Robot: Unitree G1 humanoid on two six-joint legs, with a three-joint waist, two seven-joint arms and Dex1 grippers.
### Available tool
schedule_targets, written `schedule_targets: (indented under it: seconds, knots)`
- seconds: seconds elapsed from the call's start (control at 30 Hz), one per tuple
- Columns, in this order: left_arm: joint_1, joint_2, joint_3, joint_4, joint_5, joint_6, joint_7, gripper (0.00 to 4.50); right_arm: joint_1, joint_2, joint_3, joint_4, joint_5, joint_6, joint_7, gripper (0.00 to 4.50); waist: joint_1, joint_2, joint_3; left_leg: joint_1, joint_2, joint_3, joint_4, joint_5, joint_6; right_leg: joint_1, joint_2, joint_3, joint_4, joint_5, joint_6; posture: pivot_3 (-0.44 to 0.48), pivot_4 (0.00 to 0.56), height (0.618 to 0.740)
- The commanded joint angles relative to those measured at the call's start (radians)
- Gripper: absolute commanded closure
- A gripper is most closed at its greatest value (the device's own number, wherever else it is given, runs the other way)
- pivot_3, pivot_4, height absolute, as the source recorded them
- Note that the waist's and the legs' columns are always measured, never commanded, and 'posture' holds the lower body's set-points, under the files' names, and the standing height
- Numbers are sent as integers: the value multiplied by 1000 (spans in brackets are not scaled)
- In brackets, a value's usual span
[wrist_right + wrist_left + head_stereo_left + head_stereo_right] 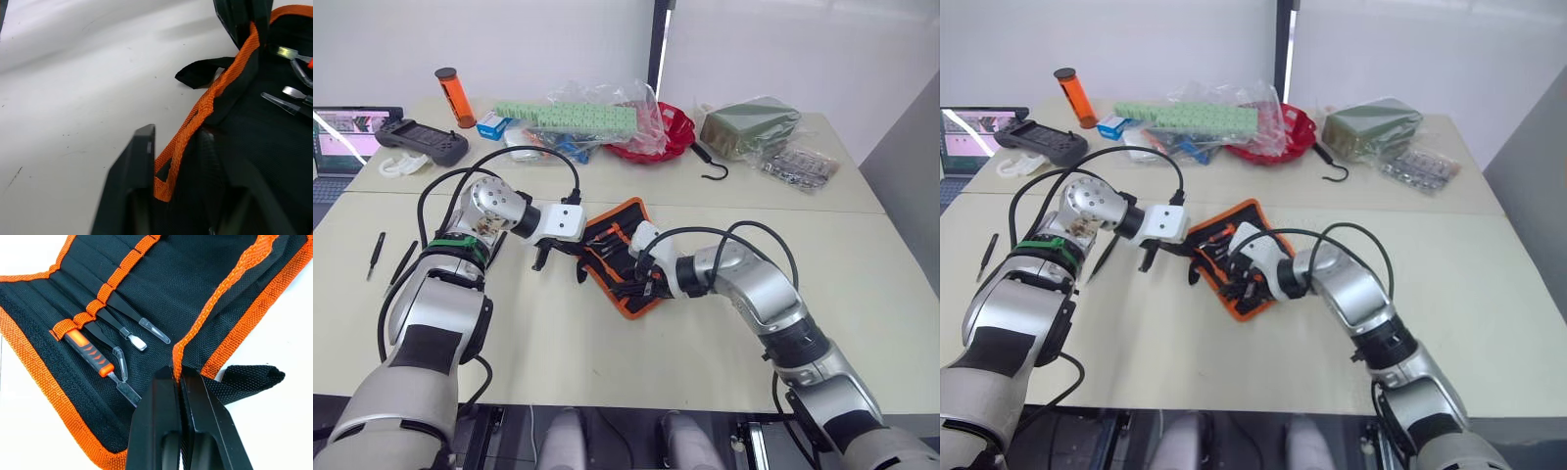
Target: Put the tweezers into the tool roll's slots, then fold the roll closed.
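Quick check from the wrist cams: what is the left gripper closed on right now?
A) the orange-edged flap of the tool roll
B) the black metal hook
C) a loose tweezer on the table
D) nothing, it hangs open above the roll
A: in the left wrist view the left gripper has its fingers pinched together on the orange edging of the tool roll, beside the strap.

Left pincer (pixel 178 382) pinched tight, arm bent inward. Right pincer (pixel 171 152) fingers parted, forearm angled toward centre.
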Motion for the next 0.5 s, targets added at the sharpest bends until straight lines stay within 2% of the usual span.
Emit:
schedule_targets:
  seconds: [0.03, 0.2, 0.23, 0.4, 0.5]
  knots:
    - [-33, 4, 27, 3, -7, -1, 4, 4500, 20, 8, -69, -83, 44, 29, -46, 2254, 0, 0, 0, 0, 0, 0, 0, 0, 0, 0, 0, 0, 0, 0, 0, 0, 150, 737]
    - [-37, 8, 39, 4, -10, 11, -13, 4500, 65, 41, -116, -134, 56, 111, -161, 2254, 1, 0, 0, 0, 0, 0, 0, 0, 0, 0, 0, 0, 0, 0, 0, 0, 150, 737]
    - [-37, 8, 39, 4, -8, 11, -15, 4500, 70, 43, -117, -140, 58, 121, -171, 2775, 1, 0, 0, 0, 0, 0, 0, 0, 0, 0, 0, 0, 0, 0, 0, 0, 150, 737]
    - [-27, 0, 39, -4, -8, -3, -33, 4500, 87, 73, -120, -169, 91, 174, -210, 4400, 0, 0, 0, 0, 0, -1, 0, 0, 0, 0, 0, 0, 0, 0, 0, 0, 150, 737]
    - [-24, 0, 32, -8, 1, -21, -33, 4500, 95, 75, -110, -181, 109, 192, -222, 4459, 0, 0, 0, 0, 0, -1, 0, 0, 0, 0, 0, 0, 0, 0, 0, 0, 150, 737]
